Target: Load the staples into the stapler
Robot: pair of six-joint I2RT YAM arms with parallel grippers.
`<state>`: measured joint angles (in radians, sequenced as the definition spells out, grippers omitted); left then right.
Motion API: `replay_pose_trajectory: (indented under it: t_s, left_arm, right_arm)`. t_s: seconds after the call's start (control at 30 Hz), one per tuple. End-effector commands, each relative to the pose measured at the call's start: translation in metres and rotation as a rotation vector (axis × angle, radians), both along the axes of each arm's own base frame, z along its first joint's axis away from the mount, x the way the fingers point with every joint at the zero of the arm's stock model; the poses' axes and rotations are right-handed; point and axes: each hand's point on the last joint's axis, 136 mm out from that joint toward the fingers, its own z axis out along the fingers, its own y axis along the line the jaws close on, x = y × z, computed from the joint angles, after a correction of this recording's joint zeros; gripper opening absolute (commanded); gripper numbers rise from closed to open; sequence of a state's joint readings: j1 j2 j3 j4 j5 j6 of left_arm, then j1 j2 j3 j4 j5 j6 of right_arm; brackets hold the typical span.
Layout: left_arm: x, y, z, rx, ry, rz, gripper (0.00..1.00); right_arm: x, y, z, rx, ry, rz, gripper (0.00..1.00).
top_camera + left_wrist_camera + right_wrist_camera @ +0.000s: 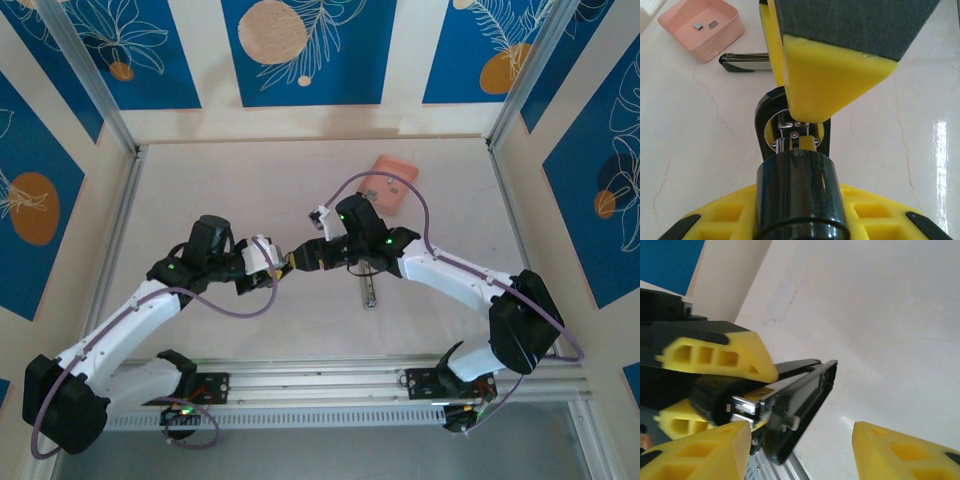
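L gripper (272, 262) is clamping the black stapler (296, 262) around mid-table, jaws narrow on its body; chrome magazine is showing in the R wrist view. R gripper (318, 252) is sitting just right of it, its yellow fingers (715, 450) standing wide apart, w/ the stapler's end lying close by one finger and nothing gripped. The staples (698, 26), two small grey bits, are lying in the pink tray (390, 180) far right of centre, well apart from both grippers. A slim metal bar (370, 290) is lying on the table (200, 180), just on the near side of the R gripper.
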<state>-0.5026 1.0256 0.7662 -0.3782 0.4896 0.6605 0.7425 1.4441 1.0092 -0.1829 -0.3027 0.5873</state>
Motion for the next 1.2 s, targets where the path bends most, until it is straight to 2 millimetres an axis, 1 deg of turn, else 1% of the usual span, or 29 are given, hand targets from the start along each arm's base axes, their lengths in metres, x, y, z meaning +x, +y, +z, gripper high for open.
replay_pose_trajectory:
  t_s: [0.0, 0.17, 0.3, 0.37, 0.53, 0.63, 0.73, 0.83, 0.93, 1.07, 1.17]
  left_arm:
    - [-0.001, -0.013, 0.030, -0.083, -0.072, -0.050, 0.00]
    - [-0.002, -0.016, 0.035, -0.108, -0.072, -0.061, 0.00]
    - [-0.005, -0.018, 0.040, -0.129, -0.069, -0.075, 0.00]
    - [-0.006, -0.019, 0.044, -0.144, -0.068, -0.083, 0.00]
    - [-0.010, -0.022, 0.053, -0.182, -0.068, -0.098, 0.00]
    - [-0.011, -0.023, 0.059, -0.193, -0.071, -0.103, 0.00]
    - [-0.013, -0.024, 0.064, -0.207, -0.072, -0.115, 0.00]
    - [-0.015, -0.025, 0.068, -0.216, -0.068, -0.124, 0.00]
    - [-0.015, -0.025, 0.074, -0.230, -0.073, -0.122, 0.00]
    - [-0.010, -0.026, 0.093, -0.279, -0.095, -0.088, 0.00]
    - [-0.001, -0.025, 0.110, -0.316, -0.111, -0.031, 0.00]
  right_arm:
    - [-0.004, 0.002, -0.002, 0.028, 0.036, 0.010, 0.56]
    - [0.004, -0.005, -0.018, -0.003, 0.079, -0.047, 0.47]
    - [0.007, -0.006, -0.023, 0.025, 0.100, -0.053, 0.41]
    - [0.010, -0.009, -0.030, 0.014, 0.116, -0.075, 0.39]
    - [0.019, -0.028, -0.066, -0.037, 0.187, -0.181, 0.35]
    - [0.018, -0.034, -0.085, -0.041, 0.222, -0.218, 0.34]
    - [0.020, -0.039, -0.100, -0.049, 0.248, -0.251, 0.33]
    - [0.020, -0.043, -0.111, -0.059, 0.267, -0.275, 0.32]
    - [0.020, -0.041, -0.115, -0.056, 0.276, -0.271, 0.32]
    - [0.020, -0.041, -0.122, -0.074, 0.282, -0.278, 0.37]
    - [0.019, -0.042, -0.129, -0.095, 0.279, -0.283, 0.40]
